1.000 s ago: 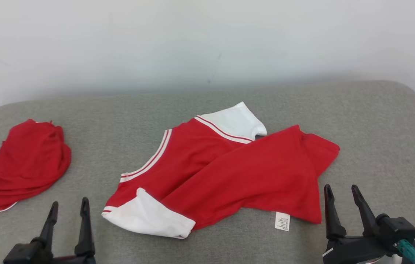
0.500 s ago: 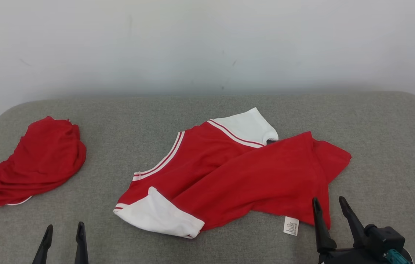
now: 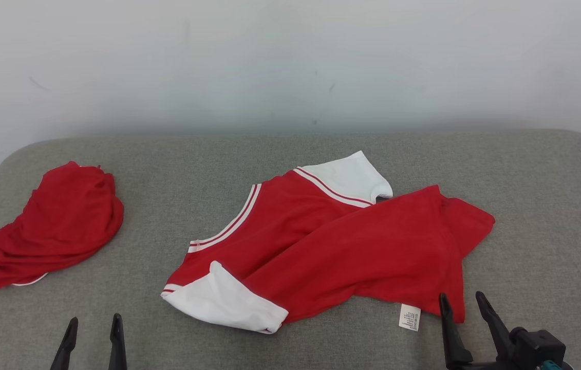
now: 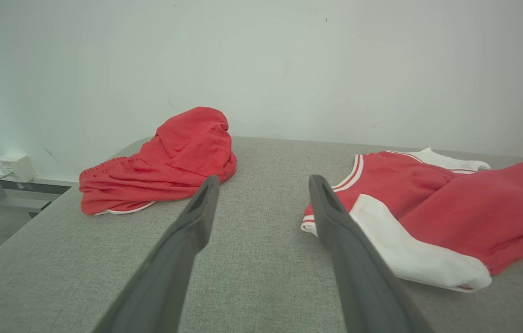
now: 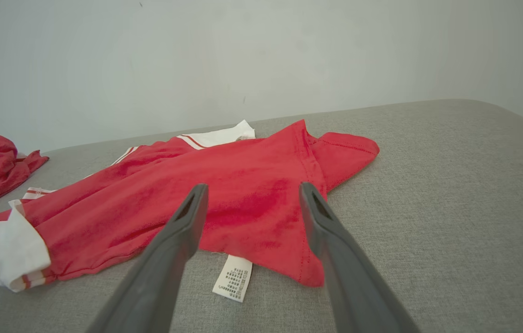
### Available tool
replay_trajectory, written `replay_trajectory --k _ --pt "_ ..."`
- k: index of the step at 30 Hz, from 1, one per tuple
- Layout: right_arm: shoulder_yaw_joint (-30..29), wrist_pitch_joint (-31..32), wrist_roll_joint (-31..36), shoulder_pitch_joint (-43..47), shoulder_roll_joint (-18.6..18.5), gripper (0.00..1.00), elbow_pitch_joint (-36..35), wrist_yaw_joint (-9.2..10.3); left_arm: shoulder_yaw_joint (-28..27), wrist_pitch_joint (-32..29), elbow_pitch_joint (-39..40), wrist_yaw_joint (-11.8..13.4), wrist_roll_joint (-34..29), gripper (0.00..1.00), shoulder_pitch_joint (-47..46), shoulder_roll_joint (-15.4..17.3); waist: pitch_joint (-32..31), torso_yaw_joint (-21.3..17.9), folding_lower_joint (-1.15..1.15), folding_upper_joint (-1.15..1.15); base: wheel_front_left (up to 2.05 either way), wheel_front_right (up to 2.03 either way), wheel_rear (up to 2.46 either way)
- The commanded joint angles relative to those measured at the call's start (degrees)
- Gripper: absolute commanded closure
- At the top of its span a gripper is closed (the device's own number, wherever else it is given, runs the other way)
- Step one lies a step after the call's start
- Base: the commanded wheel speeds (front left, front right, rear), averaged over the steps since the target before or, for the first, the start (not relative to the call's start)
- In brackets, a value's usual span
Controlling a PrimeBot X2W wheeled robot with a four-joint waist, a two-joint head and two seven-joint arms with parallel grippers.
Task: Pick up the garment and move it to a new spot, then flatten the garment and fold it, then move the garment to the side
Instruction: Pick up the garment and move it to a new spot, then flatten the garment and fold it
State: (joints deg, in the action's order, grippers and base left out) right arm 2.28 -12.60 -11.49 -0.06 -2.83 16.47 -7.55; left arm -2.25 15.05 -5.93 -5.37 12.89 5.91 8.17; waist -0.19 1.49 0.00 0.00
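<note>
Left gripper (image 3: 94,318) – fingers spread wide, nothing held, over grey cushion (image 3: 177,164). Right gripper (image 3: 461,295) – fingers spread, empty. Garment (image 3: 331,241), red with white sleeves, lies rumpled just ahead of right fingertips; contact unclear. Care label (image 3: 409,316) just left of right fingers. Crumpled red bundle (image 3: 54,226) ahead-left of left fingers, well apart.

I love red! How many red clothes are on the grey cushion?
2: a crumpled red garment at the left, a red-and-white shirt spread in the middle.
</note>
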Motion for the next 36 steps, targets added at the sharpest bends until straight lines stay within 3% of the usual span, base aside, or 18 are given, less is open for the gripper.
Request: replay_trajectory --k 1,13,28,29,30,36 --pt "-0.07 0.01 -0.19 -0.23 -0.09 0.00 0.26 0.12 -0.59 0.19 -0.08 -0.24 -0.60 0.00 0.30 -0.37 0.01 -0.16 0.00 0.00 0.00 0.00 0.00" --pt "-3.55 3.02 4.31 -4.17 -0.13 0.00 4.96 0.12 -0.94 0.19 0.83 -1.65 -2.26 0.00 -2.05 -2.26 1.18 1.04 0.00 0.00 0.00 0.00 0.00" --pt "-7.18 1.94 4.57 -9.96 -0.62 0.00 25.27 0.12 -0.68 0.19 -0.80 -2.08 -2.69 0.00 -3.60 -2.81 2.79 4.68 0.00 0.00 0.00 0.00 0.00" --pt "-6.80 1.99 4.34 -10.44 -0.57 0.65 26.78 0.12 -0.73 0.19 -0.88 -2.09 -2.72 0.00 -3.52 -2.85 2.78 4.58 0.00 0.00 0.00 0.00 0.00" --pt "-6.52 1.67 3.73 -11.01 -0.49 1.00 27.94 0.12 -0.76 0.19 -1.00 -2.10 -2.77 0.00 -3.56 -2.90 2.77 4.44 0.00 0.00 0.00 0.00 0.00" --pt "-5.91 -1.50 2.01 -14.37 -2.11 1.00 30.65 0.12 -0.65 0.19 -1.31 -2.12 -2.75 0.00 -3.69 -3.12 2.45 2.52 0.00 0.00 0.00 0.00 0.00"
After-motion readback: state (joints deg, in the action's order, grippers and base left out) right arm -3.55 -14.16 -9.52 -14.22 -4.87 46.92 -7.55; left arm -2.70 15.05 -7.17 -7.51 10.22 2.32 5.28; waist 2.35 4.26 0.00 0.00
